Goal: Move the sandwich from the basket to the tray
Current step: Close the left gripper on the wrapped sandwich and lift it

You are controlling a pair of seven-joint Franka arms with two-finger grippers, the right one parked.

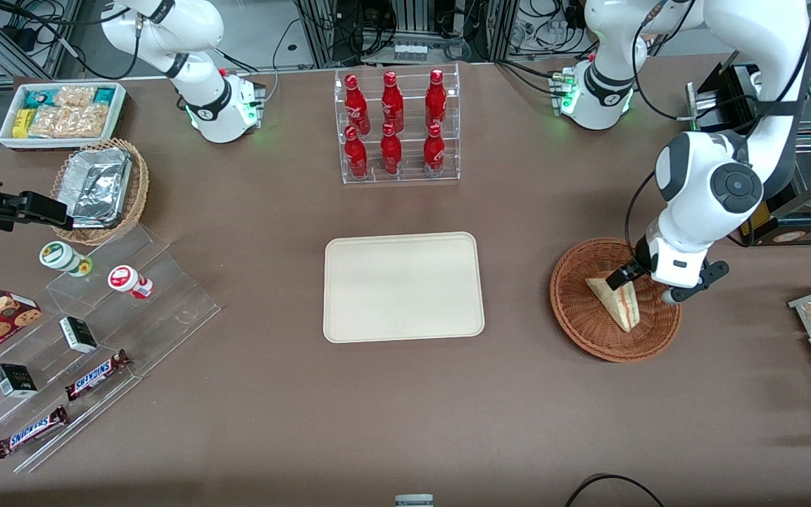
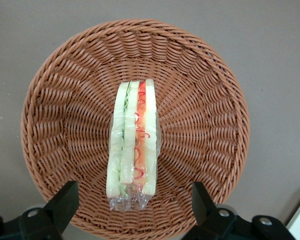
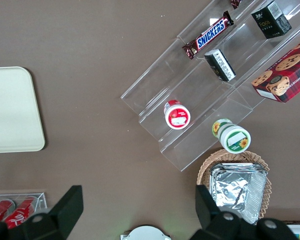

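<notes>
Nearest the front camera lies bare brown counter, and it is also the largest thing here, carrying everything else. On it, roughly midway along, sits the tray, a flat cream rectangle with nothing on it. Toward the working arm's end of the counter, well apart from the tray, sits the basket, round and reddish-brown, smaller than the tray. Above it hangs the gripper, whose fingers are spread wide and released, standing one to each side of the wrapped wedge without touching it in the wrist view. Smallest of the task's things is the sandwich, which rests inside the basket on the woven floor, its cut edge with green, pale and red-orange layers turned up toward the wrist camera.

As for progress, nothing of the task itself looks done: the sandwich is in the basket, the tray is bare, and no grasp is made. What seems finished is only the approach, since the open fingers already bracket the wedge from above. Left to do, by my reading, are the descent around the sandwich, the closing on its bread faces, the lift clear of the basket rim, the carry sideways to the tray and the release there.
</notes>
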